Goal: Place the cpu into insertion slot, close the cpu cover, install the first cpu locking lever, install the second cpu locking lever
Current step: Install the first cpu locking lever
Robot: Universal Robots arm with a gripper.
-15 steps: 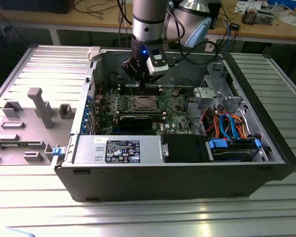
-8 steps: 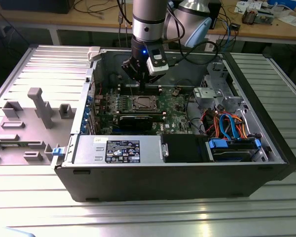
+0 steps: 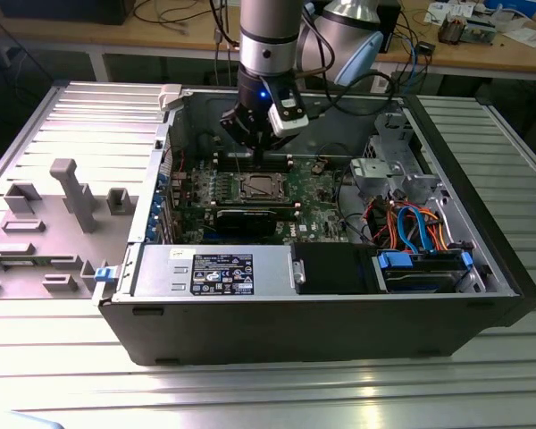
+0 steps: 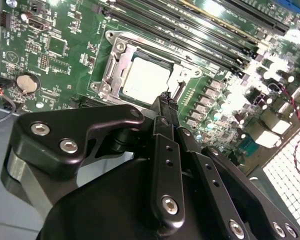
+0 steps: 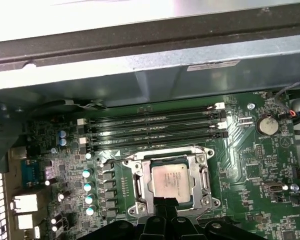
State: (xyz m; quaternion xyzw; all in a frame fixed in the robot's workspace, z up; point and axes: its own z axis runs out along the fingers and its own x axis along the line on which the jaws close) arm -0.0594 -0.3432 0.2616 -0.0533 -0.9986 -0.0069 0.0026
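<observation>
The cpu (image 5: pixel 170 180) lies flat in the insertion slot (image 3: pixel 257 186) on the green motherboard (image 5: pixel 250 165), its silver-grey top showing. The silvery cpu cover (image 5: pixel 203 180) lies down around the chip as a frame; in the second wrist view the cpu (image 4: pixel 145 80) shows through the window of the cpu cover (image 4: pixel 115 67). My gripper (image 4: pixel 166 100) hangs just above the slot's edge, the black fingers pressed together with nothing between them. It also shows as my gripper (image 5: pixel 162 201) and my gripper (image 3: pixel 255 152). I cannot make out how the locking levers stand.
Long black memory slots (image 5: pixel 155 127) run beside the socket, towards the case wall (image 5: pixel 140 75). A power supply (image 3: pixel 214 268), a drive cage (image 3: pixel 393 174) and coloured cables (image 3: pixel 411 223) fill the case's other parts. A grey fixture plate (image 3: pixel 62 206) lies at the exterior view's left.
</observation>
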